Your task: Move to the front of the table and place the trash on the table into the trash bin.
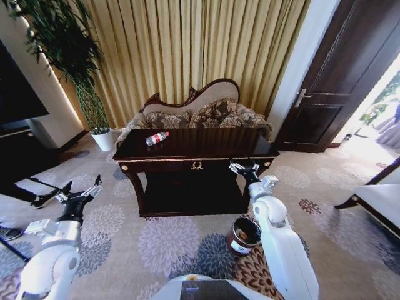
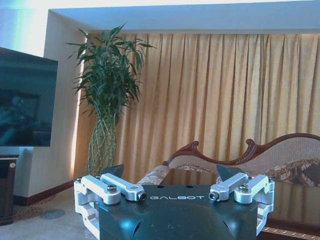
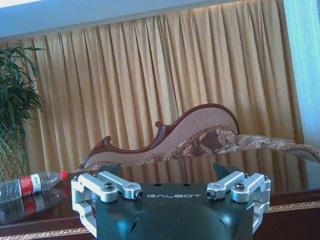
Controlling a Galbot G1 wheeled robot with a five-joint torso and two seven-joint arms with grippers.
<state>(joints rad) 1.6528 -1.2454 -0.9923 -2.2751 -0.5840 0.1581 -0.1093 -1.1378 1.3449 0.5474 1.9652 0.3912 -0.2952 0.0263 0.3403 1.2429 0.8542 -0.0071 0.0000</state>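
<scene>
Gold curtains [image 1: 187, 50] and a carved sofa [image 1: 200, 112] back the scene. Right gripper [image 1: 244, 167], fingers spread wide and empty, hovers at the table [image 1: 206, 142] front; left gripper [image 1: 81, 190], equally open, hangs off the table's left end. On the tabletop's left side lies the bottle [image 1: 157, 138] (clear plastic, probably light, slick and easily dented), best pinched across its red-labelled middle. Head view alone shows the bin [image 1: 243, 235] on the carpet beside the right arm; right wrist view shows the bottle side-on.
</scene>
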